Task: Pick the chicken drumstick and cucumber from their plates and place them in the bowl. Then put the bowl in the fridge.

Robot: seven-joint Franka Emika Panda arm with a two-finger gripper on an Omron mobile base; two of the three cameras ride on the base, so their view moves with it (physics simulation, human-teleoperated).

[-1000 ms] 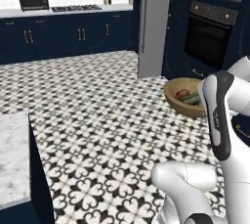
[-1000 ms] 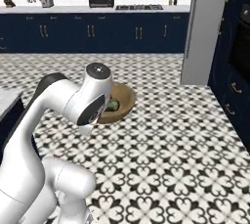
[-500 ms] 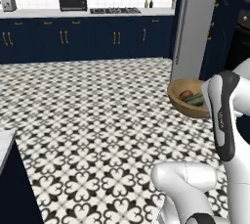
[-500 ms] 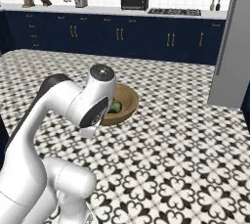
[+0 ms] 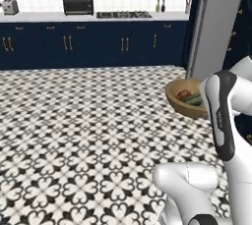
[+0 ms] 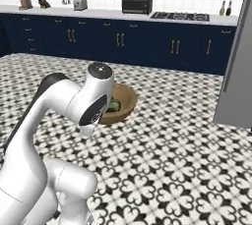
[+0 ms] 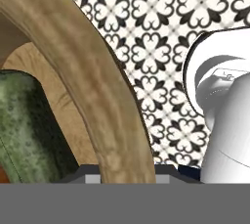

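The wooden bowl (image 5: 178,102) hangs above the tiled floor, in front of my arm. In it lie the reddish chicken drumstick (image 5: 183,94) and the dark green cucumber (image 5: 195,100). In the right base view the bowl (image 6: 124,102) shows beside my arm with the cucumber (image 6: 114,105) inside. My gripper (image 7: 128,171) is shut on the bowl's rim (image 7: 97,86), which runs up between the fingertips, and the cucumber (image 7: 24,130) lies to the left. The grey fridge (image 5: 216,27) stands at the right, past the bowl, and at the right edge (image 6: 238,71). The plates are out of view.
Navy cabinets (image 5: 93,47) with brass handles line the back wall under a white counter. On it stand a microwave (image 5: 78,5), a toaster (image 5: 10,7) and a stove top (image 5: 123,14). Patterned tile floor (image 5: 78,135) spreads open to the left.
The whole picture has shifted: the base has turned, so the back counter and fridge slid right in both views. The bowl stays held in my shut gripper.
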